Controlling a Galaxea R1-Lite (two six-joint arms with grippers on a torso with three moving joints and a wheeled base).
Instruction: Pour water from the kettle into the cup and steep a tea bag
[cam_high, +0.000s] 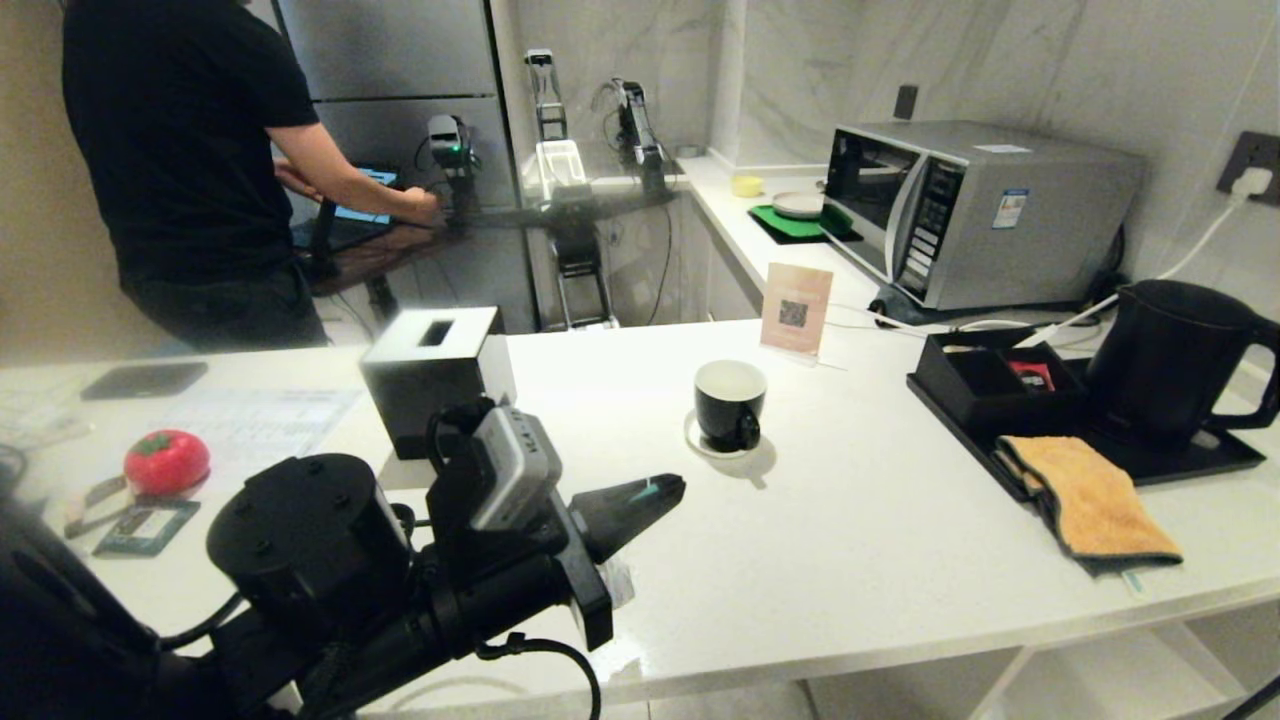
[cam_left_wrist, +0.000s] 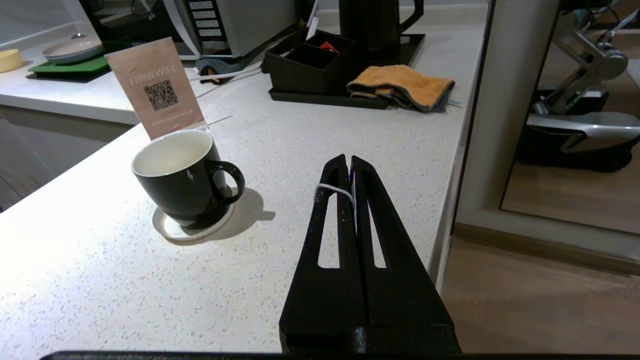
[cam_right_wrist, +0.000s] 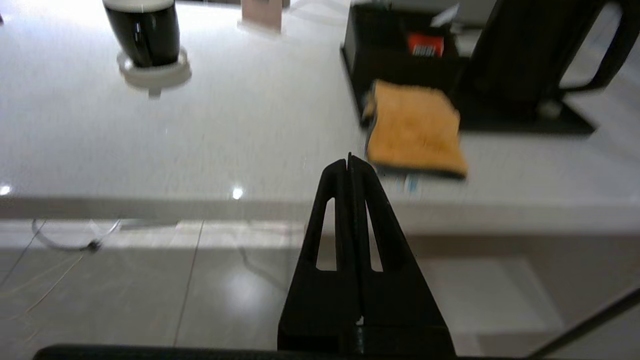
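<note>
While left hand (cam_left_wrist: 348, 165) pinches tea-bag string, closed empty right hand (cam_right_wrist: 349, 162) should open, approach kettle (cam_high: 1170, 360) handle squarely; cup (cam_high: 729, 403) waits.

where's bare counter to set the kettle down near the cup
Widest free patch: between the cup and the orange cloth, running to the counter's front edge. Another strip lies between cup and tissue box, though the left tool hovers over it. Crowded: the black tray holding the kettle, and the sign behind the cup.
</note>
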